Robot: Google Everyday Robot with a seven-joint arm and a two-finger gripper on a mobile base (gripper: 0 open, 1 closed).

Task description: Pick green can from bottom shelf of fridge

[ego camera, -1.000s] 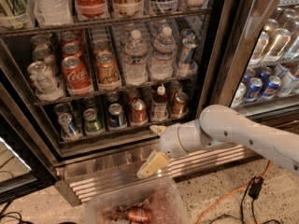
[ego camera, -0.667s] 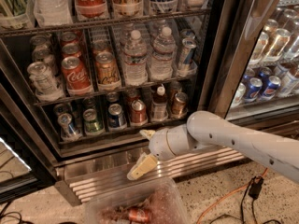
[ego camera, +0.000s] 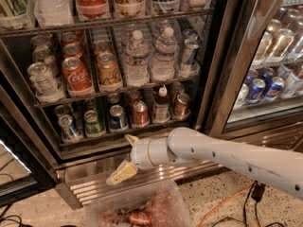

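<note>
So the gripper (ego camera: 127,157) is hanging low in front of the fridge (ego camera: 218,70), just below the bottom shelf (ego camera: 156,125) and over the ribbed steel base (ego camera: 90,187); its two cream fingers (ego camera: 123,173) are spread wide with nothing between them, one tip pointing up toward the rack, the other down and left; the white arm (ego camera: 227,156) comes in from the right. The green can (ego camera: 93,122) stands upright in the front row of the bottom shelf, second from the left, up and left of the gripper and not touching it; counting that front row I get five cans and one small bottle (ego camera: 161,105): a silvery can (ego camera: 69,127) at the far left, then the green one, a blue can (ego camera: 117,117), a red can (ego camera: 140,113), the bottle, and a copper-coloured can (ego camera: 181,104) on the right; there are more cans behind them, but I can't count those properly. One shelf up there are two water bottles (ego camera: 136,56) side by side, with Coca-Cola cans (ego camera: 75,74) to their left. Near the bottom edge sits one clear plastic tub (ego camera: 163,203) holding one reddish can (ego camera: 140,217); one orange cable (ego camera: 222,206) runs across the speckled floor on the right.
</note>
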